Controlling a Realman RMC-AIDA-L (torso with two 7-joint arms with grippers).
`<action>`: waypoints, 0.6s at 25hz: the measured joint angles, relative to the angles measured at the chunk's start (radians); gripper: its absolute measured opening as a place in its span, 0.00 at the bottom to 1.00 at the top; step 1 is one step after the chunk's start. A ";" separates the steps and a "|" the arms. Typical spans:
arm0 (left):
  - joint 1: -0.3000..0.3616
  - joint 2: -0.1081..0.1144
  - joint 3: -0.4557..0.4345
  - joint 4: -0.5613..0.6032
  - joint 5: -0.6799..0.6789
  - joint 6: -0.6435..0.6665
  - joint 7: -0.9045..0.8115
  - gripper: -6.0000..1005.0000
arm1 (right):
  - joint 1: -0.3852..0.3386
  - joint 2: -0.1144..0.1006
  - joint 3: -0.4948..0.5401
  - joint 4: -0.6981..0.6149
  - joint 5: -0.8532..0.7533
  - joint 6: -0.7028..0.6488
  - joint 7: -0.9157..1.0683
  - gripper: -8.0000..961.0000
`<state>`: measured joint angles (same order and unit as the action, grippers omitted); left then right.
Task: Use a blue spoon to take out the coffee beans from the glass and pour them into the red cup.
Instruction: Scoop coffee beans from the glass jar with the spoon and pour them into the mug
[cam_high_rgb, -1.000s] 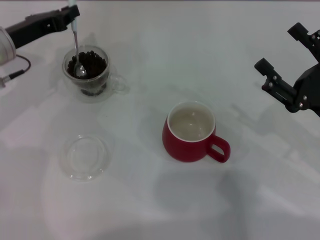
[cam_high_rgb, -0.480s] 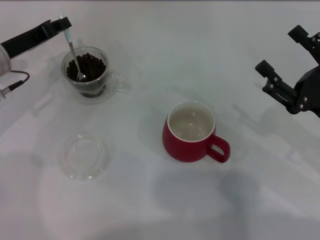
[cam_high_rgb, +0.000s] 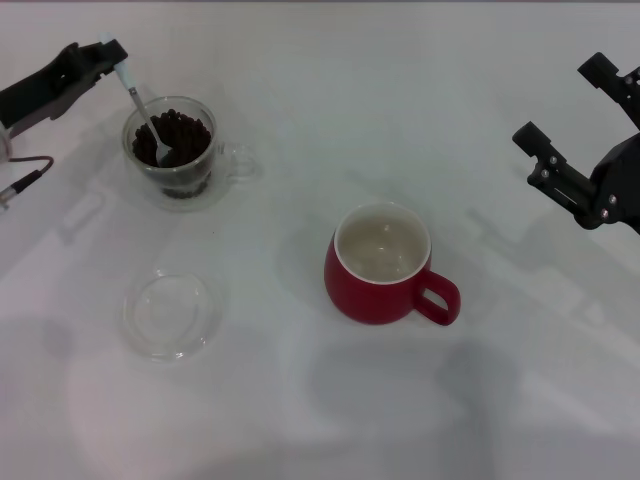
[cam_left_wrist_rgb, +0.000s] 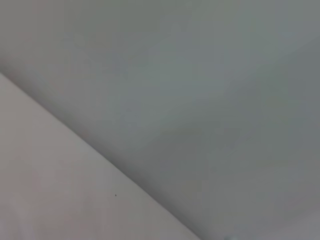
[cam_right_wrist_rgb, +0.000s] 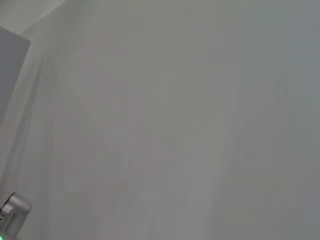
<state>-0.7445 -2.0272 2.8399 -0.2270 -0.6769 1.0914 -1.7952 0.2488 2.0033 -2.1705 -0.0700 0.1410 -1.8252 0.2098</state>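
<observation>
Dark brown coffee beans (cam_high_rgb: 178, 137) fill the glass (cam_high_rgb: 172, 150), which stands on the white table (cam_high_rgb: 330, 100) at the far left of the head view, its side handle pointing toward the red cup (cam_high_rgb: 384, 264). My left gripper (cam_high_rgb: 108, 53) is closed on the pale handle end of the blue spoon (cam_high_rgb: 143, 111), up and to the left of the glass. The spoon slants down from my fingers into the glass, and its metal bowl sits among the beans on the left side of the heap. The red cup stands upright near the table's centre, well apart from the glass, loop handle to the right, cream inside showing no beans. A flat clear glass dish (cam_high_rgb: 167, 312) lies on the table in front of the glass. My right gripper (cam_high_rgb: 575, 130) hangs at the right edge above the table, fingers spread apart, holding nothing. The left wrist view shows only blank pale surface; the right one also shows a grey block and a metal part at its left edge.
</observation>
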 joint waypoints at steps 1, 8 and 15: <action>0.006 0.000 0.001 0.000 -0.010 0.001 -0.008 0.13 | 0.001 0.000 0.000 0.003 0.000 0.000 0.000 0.88; 0.047 0.008 0.001 0.017 -0.085 0.041 -0.041 0.13 | 0.002 0.000 0.000 0.006 0.000 0.000 -0.005 0.88; 0.096 0.017 0.002 0.026 -0.176 0.117 -0.047 0.13 | 0.008 -0.002 0.000 0.014 0.000 0.000 -0.006 0.88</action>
<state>-0.6484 -2.0103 2.8416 -0.2007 -0.8532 1.2086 -1.8420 0.2571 2.0015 -2.1706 -0.0558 0.1410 -1.8254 0.2042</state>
